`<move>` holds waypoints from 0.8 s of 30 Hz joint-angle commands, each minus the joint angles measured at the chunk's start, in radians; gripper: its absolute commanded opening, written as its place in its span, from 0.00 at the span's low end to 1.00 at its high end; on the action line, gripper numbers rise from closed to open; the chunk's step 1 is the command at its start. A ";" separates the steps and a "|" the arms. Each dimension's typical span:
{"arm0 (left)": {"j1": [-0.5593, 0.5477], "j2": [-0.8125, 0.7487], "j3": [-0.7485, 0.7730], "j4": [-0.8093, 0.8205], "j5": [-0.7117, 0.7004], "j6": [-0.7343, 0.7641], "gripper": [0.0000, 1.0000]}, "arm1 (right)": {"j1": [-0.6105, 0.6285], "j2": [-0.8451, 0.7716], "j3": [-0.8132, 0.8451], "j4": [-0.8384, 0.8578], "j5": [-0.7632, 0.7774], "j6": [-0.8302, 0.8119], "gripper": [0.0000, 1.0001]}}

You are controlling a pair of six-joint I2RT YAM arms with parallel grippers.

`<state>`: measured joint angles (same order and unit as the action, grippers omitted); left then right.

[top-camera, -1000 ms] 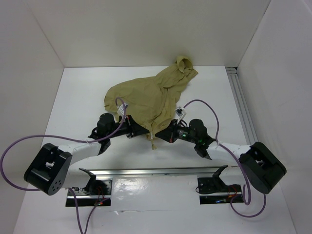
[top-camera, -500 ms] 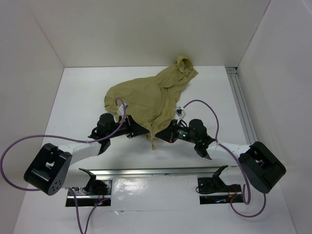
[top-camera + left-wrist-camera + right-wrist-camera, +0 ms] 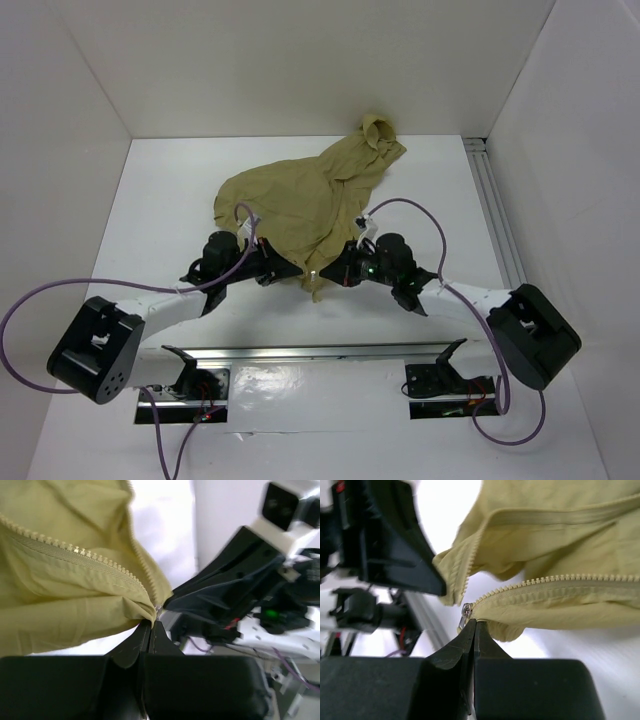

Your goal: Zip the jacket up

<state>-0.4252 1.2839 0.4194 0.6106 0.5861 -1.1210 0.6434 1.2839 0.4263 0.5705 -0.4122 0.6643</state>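
Observation:
The khaki-yellow jacket (image 3: 310,200) lies crumpled in the middle of the white table, hood at the far end. Its front is open, with both zipper halves showing. My left gripper (image 3: 295,272) is shut on the bottom corner of one front edge (image 3: 145,607), by the open zipper teeth (image 3: 75,550). My right gripper (image 3: 322,277) is shut on the bottom end of the other front edge (image 3: 492,620), right beside the metal slider (image 3: 466,611). The two grippers almost touch, tip to tip, at the jacket's near hem.
White walls stand on three sides. A metal rail (image 3: 495,200) runs along the table's right edge. Purple cables (image 3: 420,215) loop above both arms. The arm bases and their mounting rail (image 3: 320,352) sit at the near edge.
Both grippers have sunk slightly, with the gap between their tips hardly changed. The hem between them has hardly changed, only sinking slightly with them.

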 commanded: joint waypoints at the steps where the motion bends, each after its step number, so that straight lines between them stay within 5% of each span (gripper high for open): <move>1: -0.004 -0.029 0.053 -0.202 -0.115 0.065 0.00 | -0.005 0.054 0.100 -0.243 0.105 -0.055 0.00; 5: -0.014 -0.029 0.087 -0.285 -0.169 0.084 0.00 | -0.005 0.195 0.144 -0.298 0.086 -0.055 0.00; 12: -0.014 0.000 0.078 -0.276 -0.169 0.084 0.00 | -0.005 0.213 0.164 -0.327 0.133 -0.015 0.00; 24: -0.023 0.022 0.087 -0.265 -0.149 0.084 0.00 | 0.024 0.261 0.216 -0.377 0.161 -0.035 0.33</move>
<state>-0.4442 1.3033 0.4732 0.3290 0.4278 -1.0496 0.6502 1.5402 0.5991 0.2264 -0.2813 0.6453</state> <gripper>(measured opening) 0.077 0.311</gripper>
